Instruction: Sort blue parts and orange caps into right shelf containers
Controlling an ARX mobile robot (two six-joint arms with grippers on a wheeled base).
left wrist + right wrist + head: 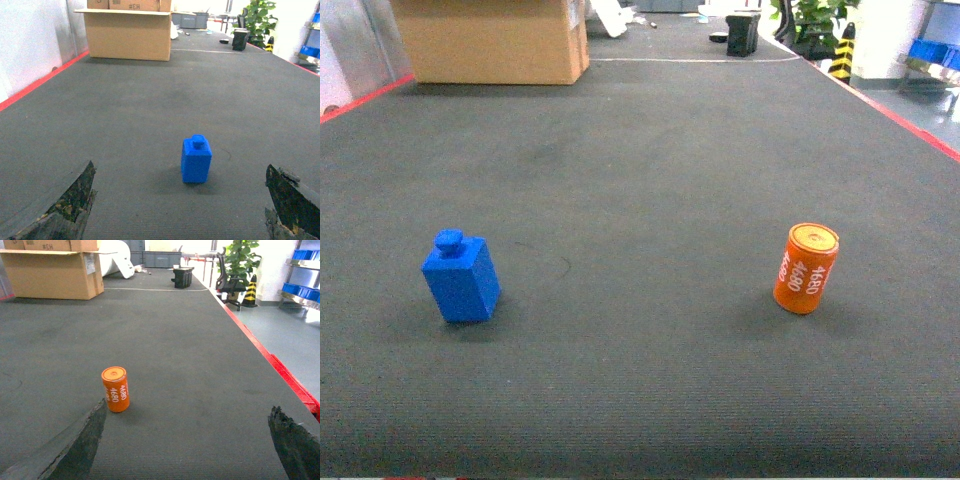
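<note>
From the head camera I look down on a wide dark grey ribbed mat [650,150] edged with a red line. On the left stands a small bright blue plastic block [462,276] with a round stud on top, upright and turned slightly so one corner faces me. Well apart from it, on the right, stands a short orange cylindrical cap [806,268] with a paler orange top, leaning a little in this view. White digits run up its side and read "4680", printed twice.

Through my left wrist camera the blue block sits ahead of the left gripper [182,220], between the two worn, dark fingertips [70,205] that show at the lower corners. The fingers are spread wide and hold nothing; the block is not touching either one. Through my right wrist camera the right gripper [187,450] is likewise spread wide and has hold of nothing, and the orange cap stands just beyond its left fingertip [75,450], off to the left rather than centred.

Nothing lies between either gripper and its object. At the far left edge of the mat sits a large brown cardboard box [490,40]; lettering on it is too small to read surely. Far back on the right are a black case [742,33], a green potted plant [815,20] and a yellow-and-black cone [841,55]. Bright blue plastic crates [304,290] rest on a metal shelf beyond the mat's right edge.
</note>
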